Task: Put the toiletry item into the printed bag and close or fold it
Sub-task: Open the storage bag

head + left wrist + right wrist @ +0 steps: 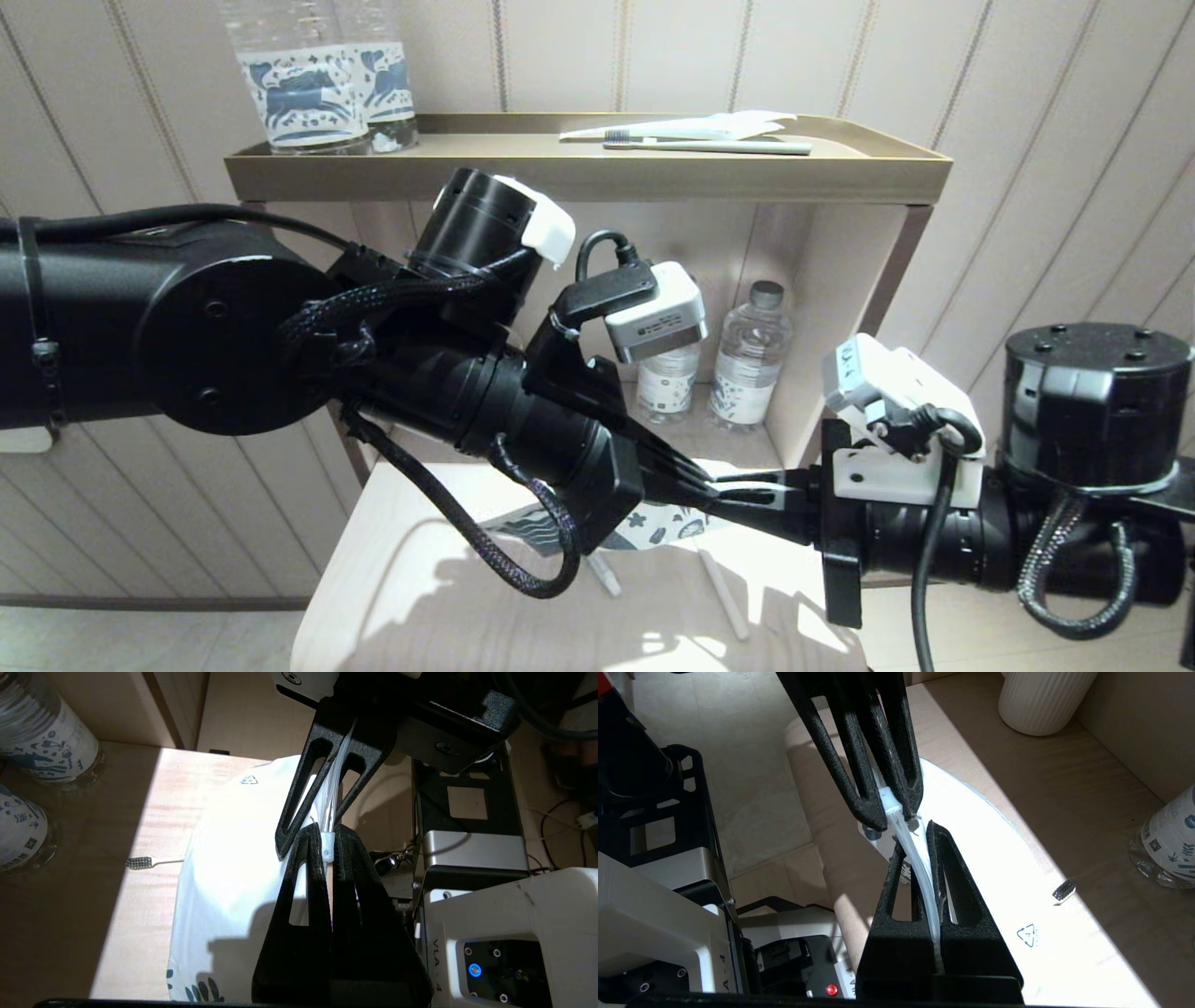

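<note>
1. Head view: the left gripper (702,487) and right gripper (733,493) meet tip to tip over the lower shelf (420,579); the bag (653,527) hangs between them, mostly hidden; two bottles (747,359) stand at the back; a toothbrush (709,145) lies on the top tray (579,173).
2. Left wrist view: left jaws are clamped on the bag's zip slider (328,843); the bag (233,868) spreads over the shelf; a brush head (139,862) pokes from under it.
3. Right wrist view: right jaws are pinched on the bag's zip edge (920,872), just beside the slider (889,801).
</note>
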Robot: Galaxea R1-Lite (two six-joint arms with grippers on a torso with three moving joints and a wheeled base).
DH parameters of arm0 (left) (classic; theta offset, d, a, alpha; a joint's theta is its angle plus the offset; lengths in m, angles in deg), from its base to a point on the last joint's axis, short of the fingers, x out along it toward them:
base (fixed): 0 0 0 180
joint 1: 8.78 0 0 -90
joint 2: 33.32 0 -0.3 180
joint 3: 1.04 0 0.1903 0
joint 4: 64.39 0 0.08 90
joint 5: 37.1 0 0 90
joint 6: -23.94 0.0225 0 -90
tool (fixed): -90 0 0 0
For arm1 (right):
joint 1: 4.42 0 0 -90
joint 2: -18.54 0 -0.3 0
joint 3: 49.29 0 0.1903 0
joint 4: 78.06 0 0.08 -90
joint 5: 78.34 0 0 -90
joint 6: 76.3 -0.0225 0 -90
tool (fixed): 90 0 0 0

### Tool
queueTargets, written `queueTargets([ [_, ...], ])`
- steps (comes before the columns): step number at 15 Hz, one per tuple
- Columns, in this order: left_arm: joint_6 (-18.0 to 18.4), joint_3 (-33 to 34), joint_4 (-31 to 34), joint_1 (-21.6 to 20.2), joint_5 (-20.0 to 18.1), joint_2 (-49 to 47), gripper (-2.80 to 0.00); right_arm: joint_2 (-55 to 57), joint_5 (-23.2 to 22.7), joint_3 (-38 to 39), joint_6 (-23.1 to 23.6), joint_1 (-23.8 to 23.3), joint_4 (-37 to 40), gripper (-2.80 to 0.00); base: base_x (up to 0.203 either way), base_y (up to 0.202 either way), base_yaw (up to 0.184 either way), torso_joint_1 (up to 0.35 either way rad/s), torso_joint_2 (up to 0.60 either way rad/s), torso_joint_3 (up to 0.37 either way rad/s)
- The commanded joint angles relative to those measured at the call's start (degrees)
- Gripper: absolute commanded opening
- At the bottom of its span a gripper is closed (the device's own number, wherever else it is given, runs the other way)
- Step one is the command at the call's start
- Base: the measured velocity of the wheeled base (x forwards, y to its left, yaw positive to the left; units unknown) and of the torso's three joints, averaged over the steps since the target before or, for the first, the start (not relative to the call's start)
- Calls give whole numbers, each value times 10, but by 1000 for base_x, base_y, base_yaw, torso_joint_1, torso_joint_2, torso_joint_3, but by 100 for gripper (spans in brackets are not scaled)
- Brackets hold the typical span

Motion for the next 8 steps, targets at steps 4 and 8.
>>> queueTargets([
  [4,6,26,1,-16,-2,10,-280,-7,-2,0,1,0,1,-280,0,0,0,0,0,0],
  [8,6,67,-19,-27,-2,21,-280,-12,-7,0,1,0,2,-280,0,0,0,0,0,0],
])
